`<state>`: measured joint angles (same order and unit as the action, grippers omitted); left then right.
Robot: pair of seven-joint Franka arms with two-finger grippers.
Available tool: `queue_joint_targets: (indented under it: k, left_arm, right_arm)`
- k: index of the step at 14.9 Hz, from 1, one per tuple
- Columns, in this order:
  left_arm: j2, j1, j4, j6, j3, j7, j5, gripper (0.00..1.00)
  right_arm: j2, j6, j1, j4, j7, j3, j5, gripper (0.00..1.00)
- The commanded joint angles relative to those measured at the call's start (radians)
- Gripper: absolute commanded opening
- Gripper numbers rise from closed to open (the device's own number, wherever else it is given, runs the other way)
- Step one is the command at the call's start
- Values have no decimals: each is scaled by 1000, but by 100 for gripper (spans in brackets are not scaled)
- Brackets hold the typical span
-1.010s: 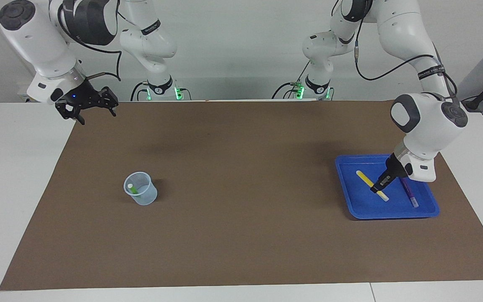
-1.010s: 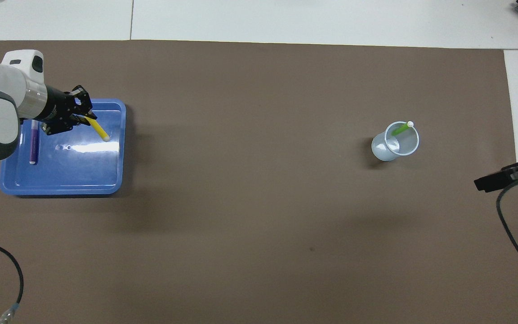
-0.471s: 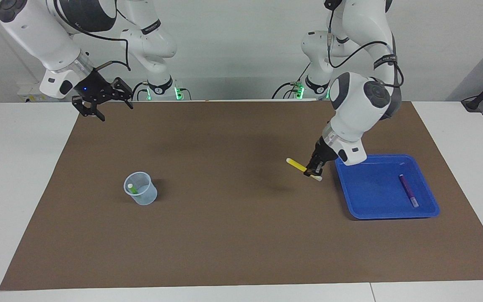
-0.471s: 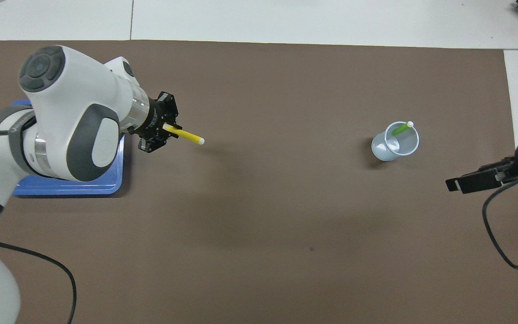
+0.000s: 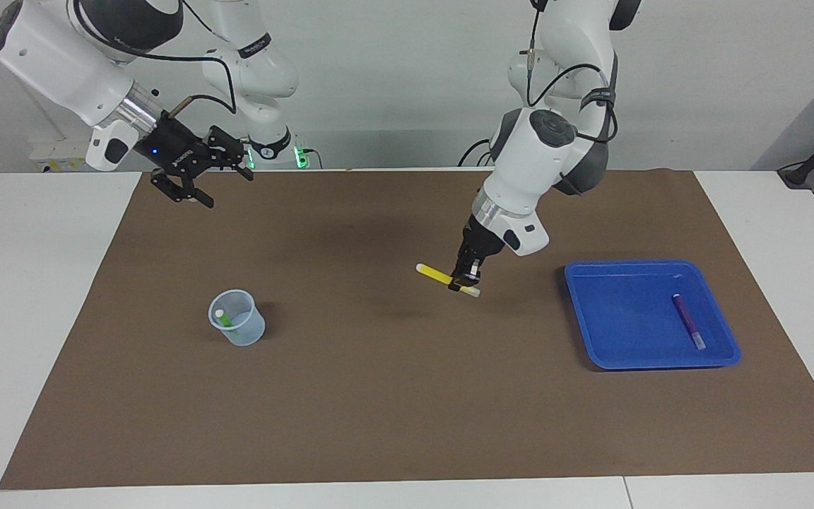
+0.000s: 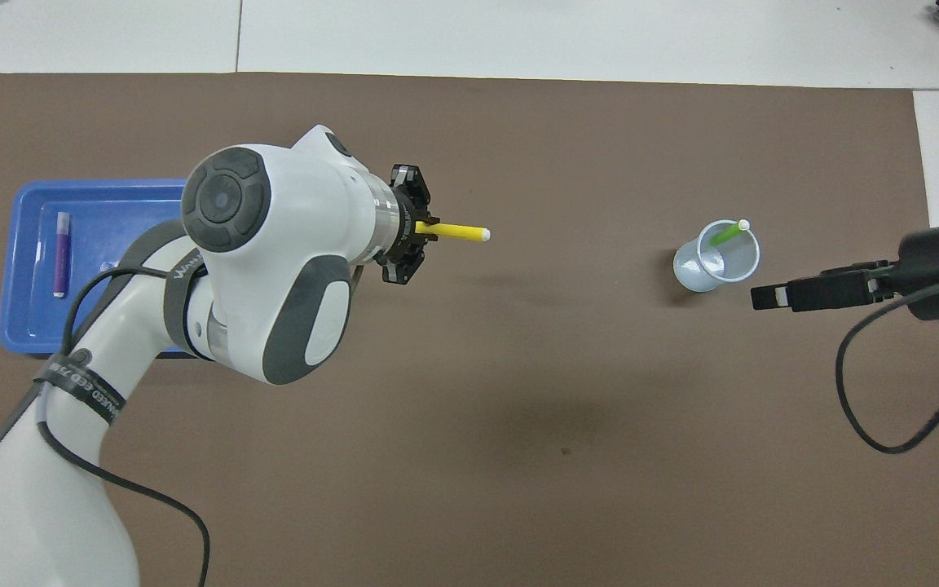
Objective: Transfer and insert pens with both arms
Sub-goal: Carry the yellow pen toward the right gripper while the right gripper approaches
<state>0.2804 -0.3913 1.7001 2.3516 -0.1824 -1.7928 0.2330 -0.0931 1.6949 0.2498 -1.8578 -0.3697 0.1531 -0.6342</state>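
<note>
The left gripper is clamped on the yellow pen, held level in the air over the brown mat between the blue tray and the clear cup. The right gripper, fingers spread and empty, hangs over the mat's edge at the right arm's end. The green pen stands in the cup; the purple pen lies in the tray.

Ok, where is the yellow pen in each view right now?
Facing view: yellow pen mid-table, held level by the left gripper, above the mat.
Overhead view: yellow pen sticks out of the left gripper, pointing toward the cup.
Shared landmark: cup holding the green pen.
</note>
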Motion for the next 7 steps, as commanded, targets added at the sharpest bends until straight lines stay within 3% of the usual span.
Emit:
queue_joint_targets:
  k: [1,7]
  left_arm:
    - [-1,-67,15,109,18,-97,63,0]
    - [8,-185,27,302,20,-330,83,0]
  right_arm:
    - [-5,72,-27,-61,15,3,-103,100]
    - [48,262,-125,-72,21,3,-214,100]
